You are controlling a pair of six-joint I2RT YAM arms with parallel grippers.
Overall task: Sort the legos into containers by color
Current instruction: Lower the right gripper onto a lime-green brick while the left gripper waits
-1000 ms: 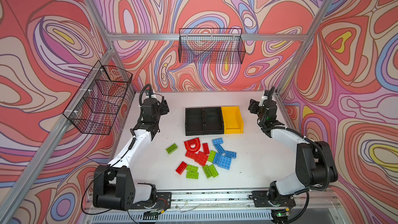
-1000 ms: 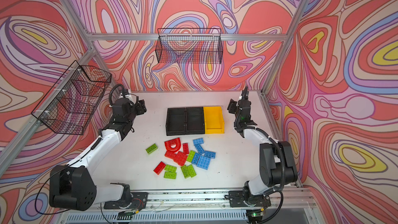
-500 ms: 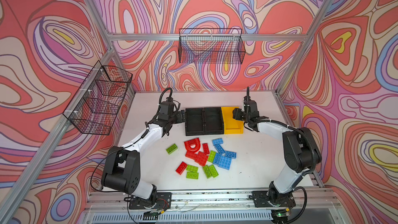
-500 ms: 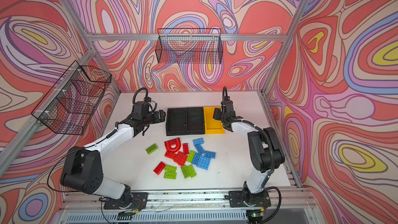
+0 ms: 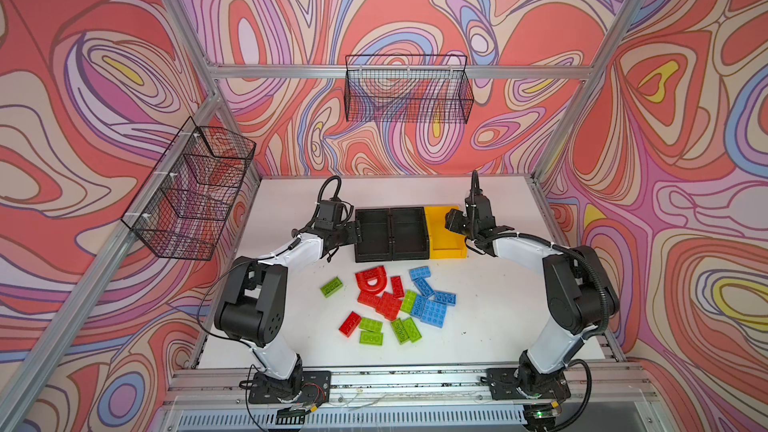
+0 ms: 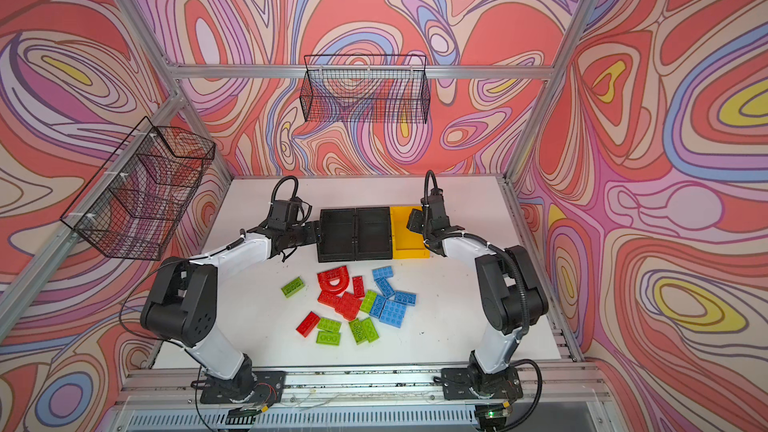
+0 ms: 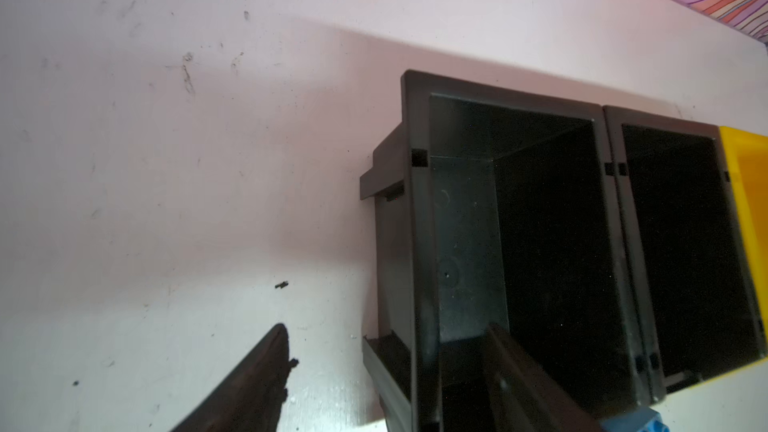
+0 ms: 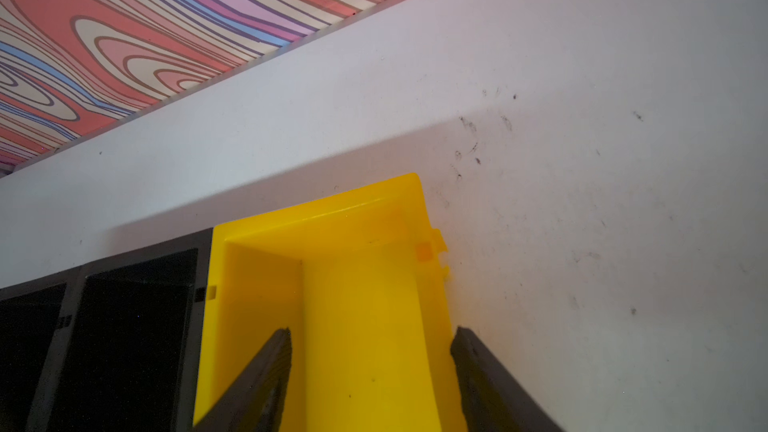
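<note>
**Both top views:** two-arm robot in a cell w/ swirl-pattern walls. The containers (image 5: 390, 211), three joined bins in a row, sit between the left jaws and the right jaws, one set at each end. The legos (image 5: 388, 305) (red, blue, green) lie loose on the white worktop (image 5: 498, 305), well apart from both sets of jaws, on the arm-base side. No lego shows in any bin.

**Left wrist view:** left jaws are spread, astride the outer wall of the end black bin (image 7: 415, 243). One jaw is outside over the worktop, one inside the bin. Neither visibly touches the wall.

**Right wrist view:** right jaws are spread, astride the outer wall of the yellow bin (image 8: 436, 305), one jaw inside and one outside. Nothing is pinched.

**Judgement:** no lego is sorted yet. The step in hand looks like taking hold of the row at both ends, prob. to shift it. The next move calls for both sets of jaws to close on their walls together and evenly, so the joined bins don't twist or unclip.
</note>
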